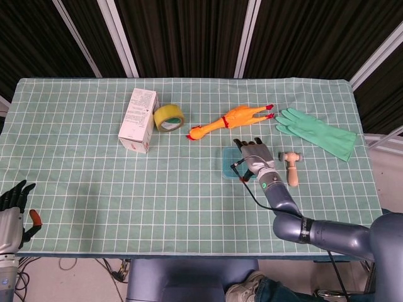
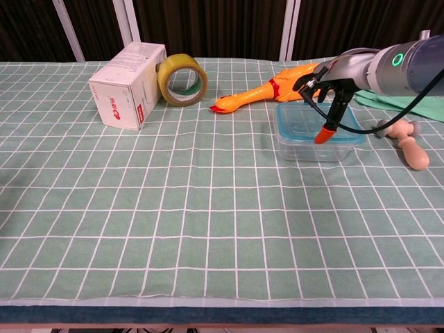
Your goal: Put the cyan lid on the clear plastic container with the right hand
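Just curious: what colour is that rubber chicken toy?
Orange rubber chicken toy with red band; clearest in the chest view.
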